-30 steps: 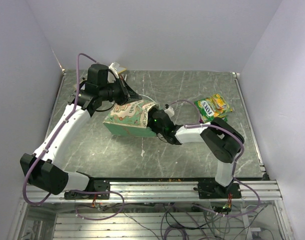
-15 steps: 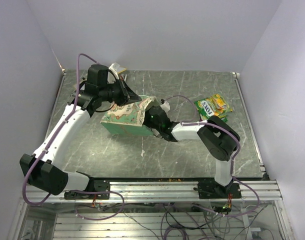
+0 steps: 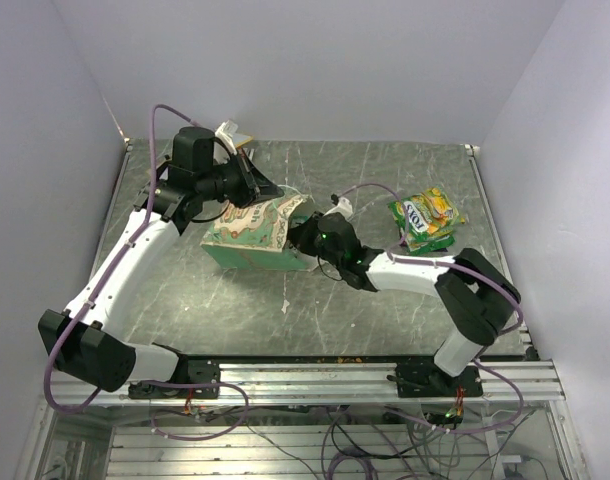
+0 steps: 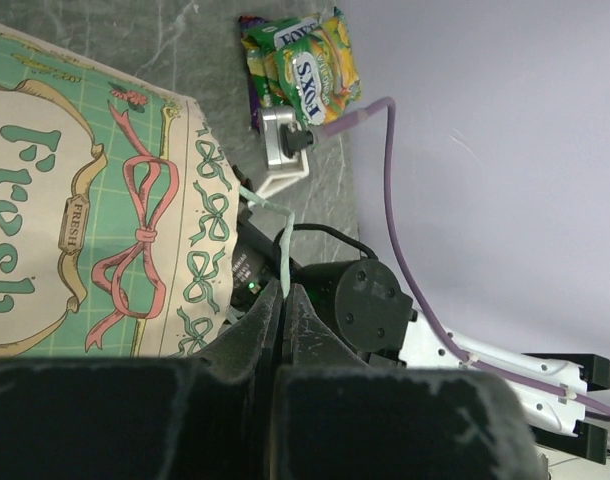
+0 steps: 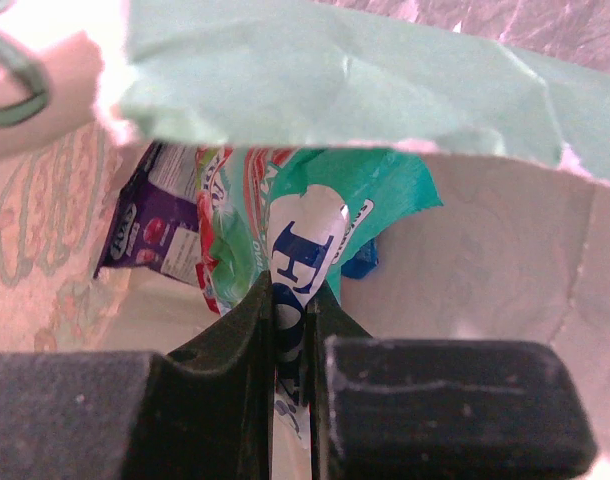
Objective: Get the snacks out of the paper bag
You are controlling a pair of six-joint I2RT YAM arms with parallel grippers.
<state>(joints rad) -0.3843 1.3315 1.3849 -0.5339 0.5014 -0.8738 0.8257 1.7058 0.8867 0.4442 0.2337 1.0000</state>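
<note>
The paper bag (image 3: 250, 236) lies on its side, its mouth facing right. My left gripper (image 3: 266, 192) is shut on the bag's thin string handle (image 4: 285, 245) and holds the upper rim up. My right gripper (image 3: 305, 238) is at the bag's mouth, shut on a green snack packet with a white logo (image 5: 307, 235). Inside the bag, a purple-magenta packet (image 5: 153, 224) lies to the left of the green one. The teal torn rim (image 5: 335, 90) hangs above them. Yellow-orange and green packets (image 3: 428, 215) lie on the table to the right; they also show in the left wrist view (image 4: 300, 62).
A white and yellow card (image 3: 235, 136) lies at the back left behind my left arm. The dark marbled table (image 3: 385, 180) is bounded by walls on three sides and a metal rail (image 3: 325, 375) at the near edge.
My right gripper pushed into the bag's mouth, then shut on the packet and rose slightly, its elbow swinging out right. My left gripper kept its hold on the handle.
</note>
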